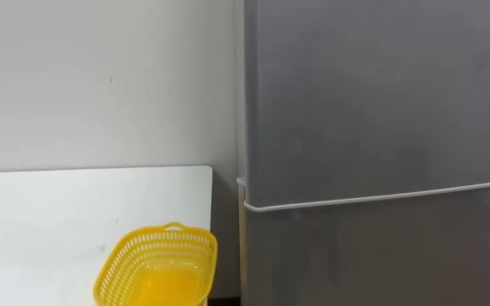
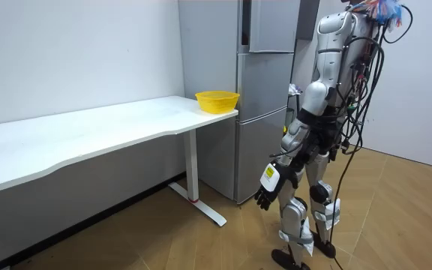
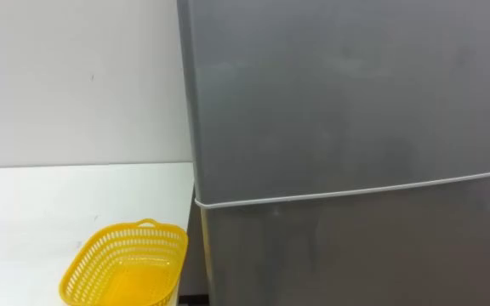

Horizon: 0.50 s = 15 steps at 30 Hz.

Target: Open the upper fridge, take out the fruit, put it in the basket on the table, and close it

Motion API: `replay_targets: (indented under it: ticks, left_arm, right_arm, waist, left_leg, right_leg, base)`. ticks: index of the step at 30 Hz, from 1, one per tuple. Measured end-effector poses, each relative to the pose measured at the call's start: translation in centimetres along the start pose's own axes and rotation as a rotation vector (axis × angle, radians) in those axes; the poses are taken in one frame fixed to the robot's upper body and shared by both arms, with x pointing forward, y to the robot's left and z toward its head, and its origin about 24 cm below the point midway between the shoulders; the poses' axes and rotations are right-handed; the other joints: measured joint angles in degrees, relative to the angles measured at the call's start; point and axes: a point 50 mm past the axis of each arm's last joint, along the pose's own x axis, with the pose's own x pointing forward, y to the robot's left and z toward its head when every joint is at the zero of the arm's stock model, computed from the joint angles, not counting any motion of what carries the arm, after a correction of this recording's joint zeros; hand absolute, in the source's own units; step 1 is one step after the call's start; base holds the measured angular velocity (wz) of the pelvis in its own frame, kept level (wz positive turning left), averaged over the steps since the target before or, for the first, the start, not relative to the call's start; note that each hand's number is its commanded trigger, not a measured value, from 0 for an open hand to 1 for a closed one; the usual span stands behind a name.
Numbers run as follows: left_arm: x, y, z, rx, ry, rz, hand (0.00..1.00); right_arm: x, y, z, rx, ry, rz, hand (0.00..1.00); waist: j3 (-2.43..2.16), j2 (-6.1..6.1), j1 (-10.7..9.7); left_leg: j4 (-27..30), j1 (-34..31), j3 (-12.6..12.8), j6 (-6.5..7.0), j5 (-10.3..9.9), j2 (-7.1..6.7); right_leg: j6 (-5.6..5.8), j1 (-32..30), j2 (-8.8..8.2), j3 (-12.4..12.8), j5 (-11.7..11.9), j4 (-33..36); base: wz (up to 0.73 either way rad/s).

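Fridge: the grey fridge [image 1: 381, 102] stands straight ahead of me; its top and its right side are cut off in my eye views.
Upper door: the upper door [image 1: 381, 93] is closed flat, so whatever is kept behind it is hidden from me.
Lower door: the lower door [image 1: 381, 255], under a pale seam line, is also closed and is cut off at the bottom edge.
Table: the white table [image 1: 58, 212] sits left of the fridge, with its corner just beside the fridge's side.
Basket: a yellow mesh basket [image 1: 156, 263] stands on the table corner nearest the fridge; its near part is cut off.
Left hand: my left hand [image 2: 265, 196] hangs at my thigh, well apart from the fridge, fingers loose and slightly bent, gripping nothing.
Stance: I stand upright on the wooden floor, facing the fridge.
Wall: a plain pale wall [image 1: 100, 85] rises left of the fridge, behind the table.
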Motion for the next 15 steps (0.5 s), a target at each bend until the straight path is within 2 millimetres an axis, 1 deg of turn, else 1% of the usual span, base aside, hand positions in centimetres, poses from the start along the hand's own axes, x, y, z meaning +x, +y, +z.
replay_targets:
  ticks: [8,15]
  left_arm:
    - [-0.01,-0.02,-0.06,-0.001,0.001,0.002,0.00]
    - [-0.04,-0.26,-0.44,-0.101,0.016,0.002,0.00]
  right_arm:
    - [0.01,0.02,0.07,-0.001,0.000,0.012,0.00]
    - [0.01,0.04,-0.17,0.007,0.007,0.007,0.00]
  waist:
    - [0.02,0.05,0.01]
    - [0.02,0.11,-0.02]
  left_leg:
    - [0.00,-0.06,-0.09,0.00,0.00,-0.06]
    - [0.11,0.01,0.03,0.00,0.00,0.01]
  right_leg:
    - [-0.02,-0.03,0.01,0.08,-0.02,-0.08]
    - [-0.02,0.01,0.03,0.20,-0.02,0.14]
  base:
    - [0.00]
    - [0.00]
